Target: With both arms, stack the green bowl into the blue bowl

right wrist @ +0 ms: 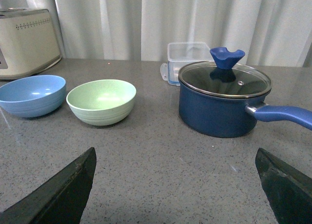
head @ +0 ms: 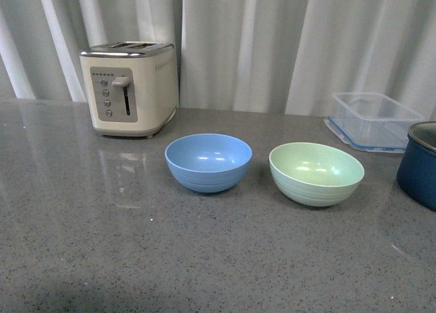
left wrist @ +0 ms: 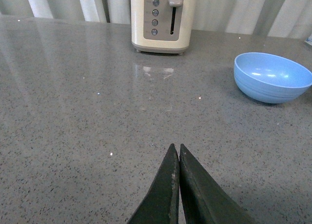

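Note:
The green bowl (head: 317,173) stands upright and empty on the grey counter, right of the blue bowl (head: 208,161), a small gap between them. Neither arm shows in the front view. In the left wrist view my left gripper (left wrist: 176,147) is shut and empty over bare counter, well short of the blue bowl (left wrist: 272,77). In the right wrist view my right gripper (right wrist: 175,153) is open wide and empty, with the green bowl (right wrist: 102,101) and the blue bowl (right wrist: 32,94) ahead of it and off to one side.
A cream toaster (head: 129,88) stands behind the blue bowl at the back left. A clear plastic container (head: 375,120) sits at the back right. A dark navy pot (right wrist: 224,99) with a glass lid and long handle stands right of the green bowl.

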### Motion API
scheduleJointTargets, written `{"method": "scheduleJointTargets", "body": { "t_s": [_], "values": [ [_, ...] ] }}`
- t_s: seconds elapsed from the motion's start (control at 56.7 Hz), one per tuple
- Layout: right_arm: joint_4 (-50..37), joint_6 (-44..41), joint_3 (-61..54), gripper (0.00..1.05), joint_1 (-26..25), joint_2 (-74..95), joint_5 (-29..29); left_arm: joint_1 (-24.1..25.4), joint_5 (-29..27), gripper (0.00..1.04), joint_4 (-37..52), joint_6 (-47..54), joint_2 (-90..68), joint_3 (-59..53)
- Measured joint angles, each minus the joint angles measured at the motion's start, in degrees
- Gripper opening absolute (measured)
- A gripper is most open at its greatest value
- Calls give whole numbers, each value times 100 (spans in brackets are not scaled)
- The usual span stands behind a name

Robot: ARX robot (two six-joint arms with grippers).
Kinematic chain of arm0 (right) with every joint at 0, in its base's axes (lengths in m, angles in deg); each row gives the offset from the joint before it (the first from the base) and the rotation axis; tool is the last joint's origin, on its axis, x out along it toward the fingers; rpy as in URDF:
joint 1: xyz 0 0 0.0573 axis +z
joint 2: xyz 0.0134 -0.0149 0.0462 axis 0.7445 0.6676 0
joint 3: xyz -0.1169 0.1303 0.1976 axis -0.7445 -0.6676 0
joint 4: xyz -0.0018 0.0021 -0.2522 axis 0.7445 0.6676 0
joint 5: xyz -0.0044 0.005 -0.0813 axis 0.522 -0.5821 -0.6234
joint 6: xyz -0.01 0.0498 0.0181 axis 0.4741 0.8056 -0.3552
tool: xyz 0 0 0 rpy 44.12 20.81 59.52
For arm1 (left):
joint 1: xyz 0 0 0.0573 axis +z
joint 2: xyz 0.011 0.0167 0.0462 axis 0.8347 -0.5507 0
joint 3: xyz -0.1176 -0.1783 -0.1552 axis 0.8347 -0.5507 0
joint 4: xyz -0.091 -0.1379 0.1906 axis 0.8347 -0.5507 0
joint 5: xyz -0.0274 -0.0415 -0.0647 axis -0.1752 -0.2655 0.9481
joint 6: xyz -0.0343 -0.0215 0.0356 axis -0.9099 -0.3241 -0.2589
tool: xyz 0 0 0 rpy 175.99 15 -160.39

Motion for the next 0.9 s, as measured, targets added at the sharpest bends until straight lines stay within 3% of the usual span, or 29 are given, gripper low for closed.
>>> {"method": "scheduleJointTargets", "body": {
  "t_s": [0.123, 0.441, 0.899],
  "values": [
    [0, 0, 0, 95, 0, 0, 0, 0, 20, 4, 79, 2, 197, -160],
    [0, 0, 0, 95, 0, 0, 0, 0, 15, 4, -1137, 2, 1464, -164],
    [0, 0, 2, 95, 0, 0, -2, 0, 15, 4, -1943, 0, 2293, -164]
  ]
}}
